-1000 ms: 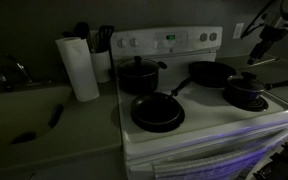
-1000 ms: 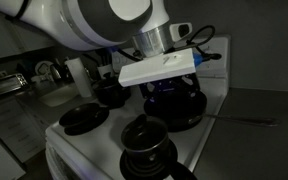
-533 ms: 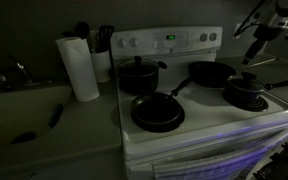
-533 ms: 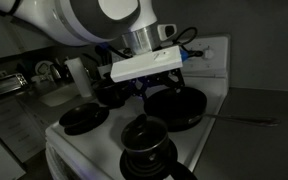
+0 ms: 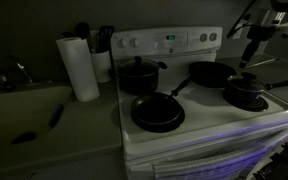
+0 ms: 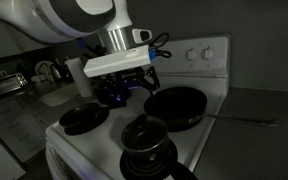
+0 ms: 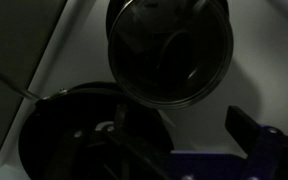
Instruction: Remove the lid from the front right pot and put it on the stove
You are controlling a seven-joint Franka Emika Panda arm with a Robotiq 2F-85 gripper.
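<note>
Four dark vessels stand on the stove (image 5: pixel 206 112). The one that matters, the front right pot (image 5: pixel 246 100), sits at the front right corner of the worktop with the lid (image 5: pixel 246 87) seated on it. The tool (image 5: pixel 255 31) hangs high over the right edge, nearer the back, well apart from the lid. I cannot tell how far its jaws are parted (the frames are very dark), and I can make out nothing held in it.

The step in hand looks like the approach. To do it well, bring the tool forward along the right edge until it is centred over the lid's knob (image 5: pixel 247 79). Then descend straight with the jaws wide enough to straddle the knob, and close on the knob rather than the rim. Lift vertically until the lid clears the pot before moving sideways. Keep away from the frying pan (image 5: pixel 212 72) at the back right corner, and choose a bare white patch for the set-down.
</note>
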